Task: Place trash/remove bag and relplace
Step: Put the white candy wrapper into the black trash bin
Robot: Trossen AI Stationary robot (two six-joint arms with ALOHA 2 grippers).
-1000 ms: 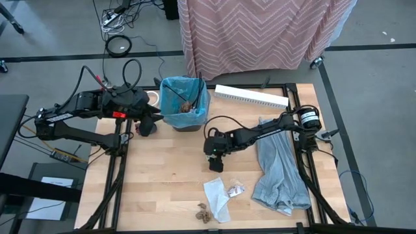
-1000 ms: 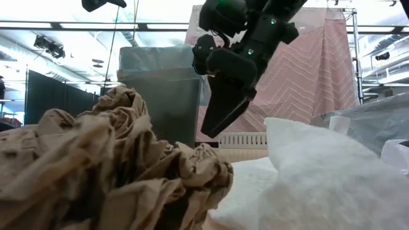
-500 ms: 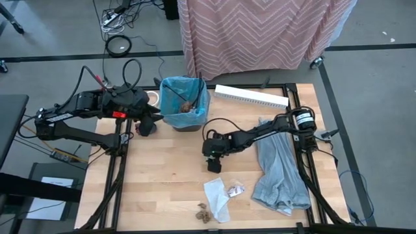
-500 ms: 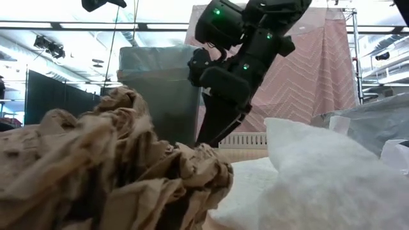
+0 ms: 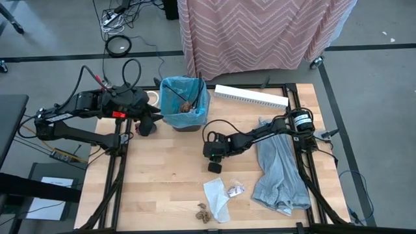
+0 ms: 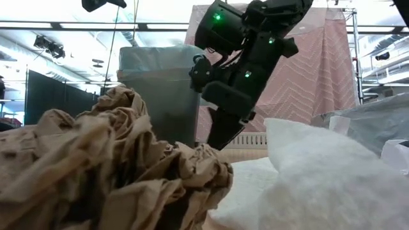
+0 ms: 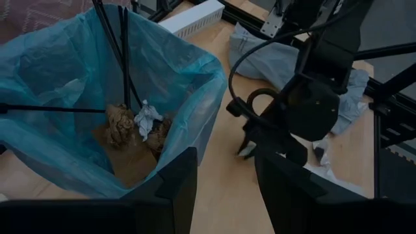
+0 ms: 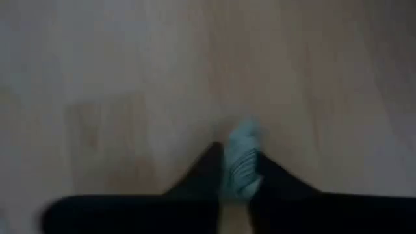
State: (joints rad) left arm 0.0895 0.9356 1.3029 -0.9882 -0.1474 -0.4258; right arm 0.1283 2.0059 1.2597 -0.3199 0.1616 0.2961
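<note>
My right gripper (image 5: 214, 166) points steeply down at the middle of the wooden table and is shut on a small pale scrap (image 8: 242, 146). That scrap also shows under it in the left wrist view (image 7: 246, 151). More trash lies toward the near edge: a white paper (image 5: 216, 195), a small crumpled bit (image 5: 235, 190) and a brown lump (image 5: 203, 212). The bin with its blue bag (image 5: 185, 103) stands at the far middle and holds brown lumps, white tissue and thin dark sticks (image 7: 140, 123). My left gripper (image 7: 224, 195) waits open beside the bin's left. My right gripper pinches the small pale scrap between its two fingertips (image 8: 207, 170). The scrap's far end (image 8: 244, 133) pokes out past the tips. The fingers come from above, slanting down. Whether the scrap still rests on the wood, I cannot tell.
A grey cloth (image 5: 279, 166) lies along the right side under the right arm. A white ribbed strip (image 5: 250, 95) lies at the far edge, and a white tape ring (image 5: 153, 96) sits left of the bin. Bare wood (image 5: 162, 175) stretches left of the right gripper.
My right gripper has sunk toward the table and its fingers have drawn together onto the pale scrap.
</note>
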